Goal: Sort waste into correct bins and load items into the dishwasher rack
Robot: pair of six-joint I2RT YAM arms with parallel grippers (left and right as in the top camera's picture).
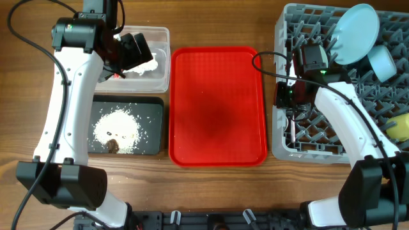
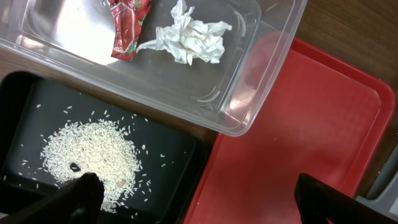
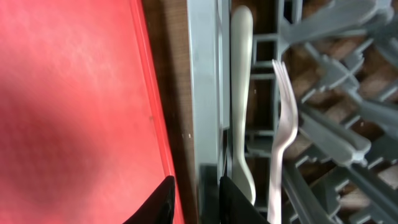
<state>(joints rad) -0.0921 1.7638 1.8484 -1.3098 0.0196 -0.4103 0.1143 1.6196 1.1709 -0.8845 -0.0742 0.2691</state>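
In the clear tub (image 2: 261,81): the red wrapper (image 2: 126,25) and the crumpled napkin (image 2: 189,38) are lying side by side, just apart.
In the black tray (image 2: 168,149): the white crumbs (image 2: 90,158) are lying in a scattered heap, with a brown lump (image 1: 112,145) sitting at the heap's edge.
Left jaws: they are hanging wide apart and empty above the clear tub.
Red tray (image 1: 217,105): it is lying on the desk (image 1: 217,191) between the bins and the rack.
Dishwasher rack (image 1: 281,150): it is standing at the desk's right, carrying the blue plate (image 1: 354,32) propped up among the pegs, the small blue bowl (image 1: 383,62) just beside it, and the yellow cup (image 1: 399,126) at the right edge.
Spoon (image 3: 241,93) and fork (image 3: 283,124): they are lying side by side just inside the rack's left wall, with the spoon nearer the wall.
Right jaws: they are closed on that wall, gripping the rack by its rim; one finger is overlapping the spoon's end, and I cannot tell whether it is touching.
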